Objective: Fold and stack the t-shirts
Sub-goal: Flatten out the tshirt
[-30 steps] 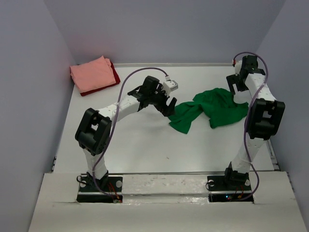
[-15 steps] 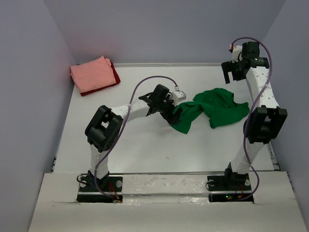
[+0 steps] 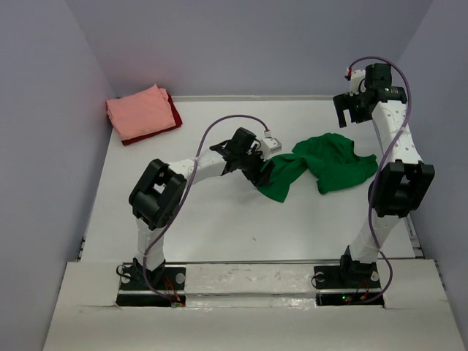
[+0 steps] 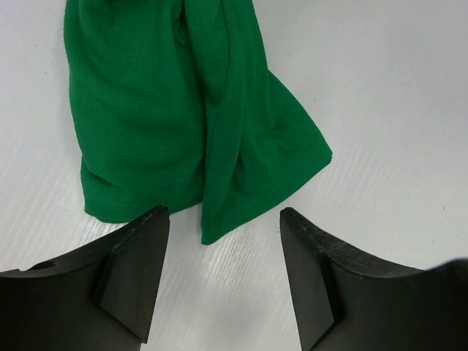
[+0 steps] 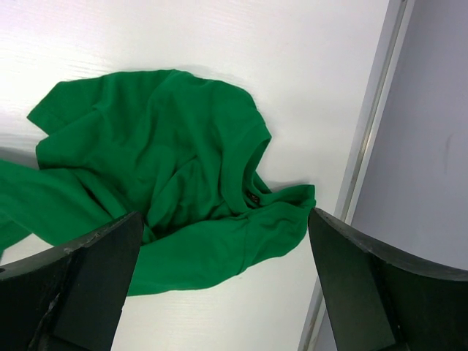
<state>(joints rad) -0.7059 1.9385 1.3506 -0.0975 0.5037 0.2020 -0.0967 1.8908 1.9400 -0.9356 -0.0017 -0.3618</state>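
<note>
Above green t-shirt (image 3: 325, 167) — left gripper (image 3: 262, 172) low, right gripper (image 3: 348, 115) raised

Your white tabletop (image 3: 212, 219) carries a crumpled green t-shirt (image 3: 329, 164), lying right of centre. At the far left corner a folded dark red t-shirt (image 3: 176, 115) lies on the surface, with a folded pink t-shirt (image 3: 139, 111) on top.

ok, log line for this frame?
green shirt: crumpled, unfolded | left gripper: open, astride shirt's hem | right gripper: open, above shirt | pink shirt: folded, on dark red shirt, far-left corner
</note>
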